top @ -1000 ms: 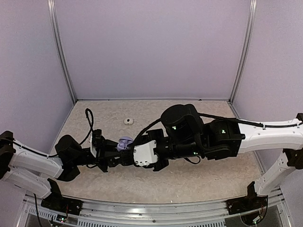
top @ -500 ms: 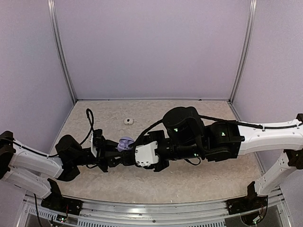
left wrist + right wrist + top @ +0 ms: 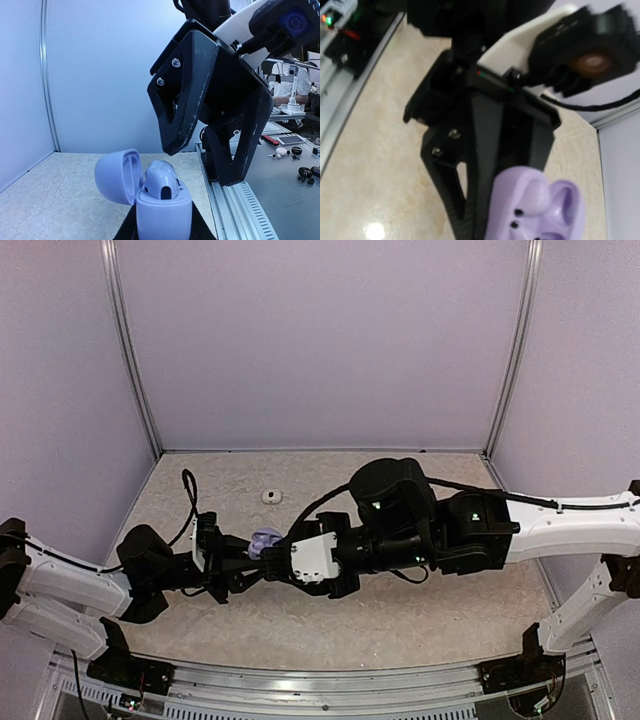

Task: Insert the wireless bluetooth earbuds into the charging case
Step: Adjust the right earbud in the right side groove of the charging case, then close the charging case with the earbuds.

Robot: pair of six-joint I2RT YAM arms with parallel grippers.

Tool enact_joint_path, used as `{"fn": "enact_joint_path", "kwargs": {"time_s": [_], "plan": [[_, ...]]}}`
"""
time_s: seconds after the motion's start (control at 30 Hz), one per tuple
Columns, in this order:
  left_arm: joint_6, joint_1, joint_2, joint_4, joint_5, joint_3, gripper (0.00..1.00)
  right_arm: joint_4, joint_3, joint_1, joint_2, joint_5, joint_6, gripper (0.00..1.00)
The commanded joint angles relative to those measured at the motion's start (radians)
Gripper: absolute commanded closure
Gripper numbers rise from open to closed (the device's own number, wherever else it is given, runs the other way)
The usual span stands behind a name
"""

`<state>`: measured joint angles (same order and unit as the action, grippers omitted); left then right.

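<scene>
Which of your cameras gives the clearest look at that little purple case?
The left wrist view: the purple case fills the foreground, sharp, with its lid open. The right wrist view shows the case blurred and cut off at the frame's edge; the top view shows only a small lilac patch.

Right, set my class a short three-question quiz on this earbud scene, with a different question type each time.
1. True or false: the charging case clamped in the left pincer has its lid shut.
2. The right pincer above the case is: A) open, with nothing visible in it; B) clamped on the lid; C) resting on the table.
3. Fill in: one earbud sits ___ the case.

Key: 1 false, the lid stands open; 2 A; 3 inside.
</scene>
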<state>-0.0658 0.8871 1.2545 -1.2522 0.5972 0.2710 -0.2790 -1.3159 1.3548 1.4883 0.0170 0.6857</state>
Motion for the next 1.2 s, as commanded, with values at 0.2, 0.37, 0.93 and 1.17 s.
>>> {"fn": "enact_joint_path", "kwargs": {"time_s": [0.2, 0.37, 0.93, 1.17], "plan": [[0.012, 0.006, -0.019, -0.008, -0.002, 0.027, 0.95, 0.161, 0.0, -0.114, -0.12, -0.14, -0.22, 0.54], [0.029, 0.016, -0.03, 0.025, -0.014, 0.037, 0.95, 0.176, -0.019, -0.184, -0.097, -0.167, -0.362, 0.53], [0.043, 0.051, -0.019, 0.069, -0.012, 0.075, 0.95, 0.2, -0.011, -0.218, 0.029, -0.071, -0.318, 0.59], [0.014, 0.05, 0.006, 0.092, -0.032, 0.104, 0.95, 0.176, -0.035, -0.206, 0.064, -0.102, -0.286, 0.59]]}}
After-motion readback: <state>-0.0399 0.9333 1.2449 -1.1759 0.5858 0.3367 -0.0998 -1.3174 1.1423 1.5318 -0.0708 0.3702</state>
